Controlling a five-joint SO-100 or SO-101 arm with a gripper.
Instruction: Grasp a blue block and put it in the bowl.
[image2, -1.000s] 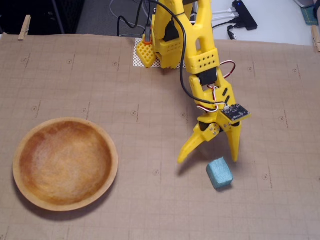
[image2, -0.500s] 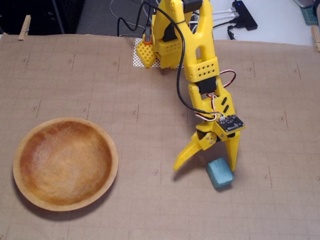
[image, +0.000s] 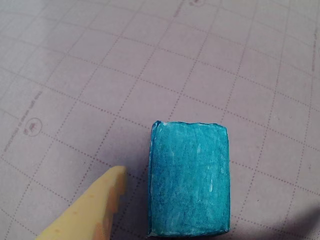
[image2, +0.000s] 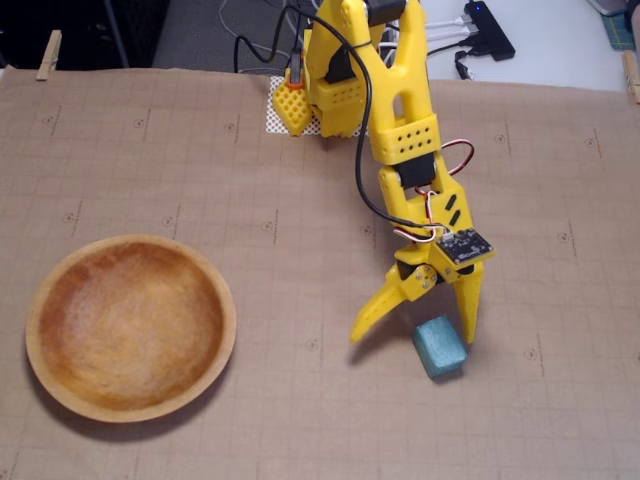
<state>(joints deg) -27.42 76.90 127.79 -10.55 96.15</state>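
While the gripper straddles the blue block at lower right of the fixed view, jaws are wide open, holding nothing. Grasp, lift and carry to the empty bowl at lower left remain.

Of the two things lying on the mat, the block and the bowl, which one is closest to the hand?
The blue block, small and teal, sits right at the open hand. The wooden bowl lies far off to the left in the fixed view.

Bare mat (unobstructed) toward bowl
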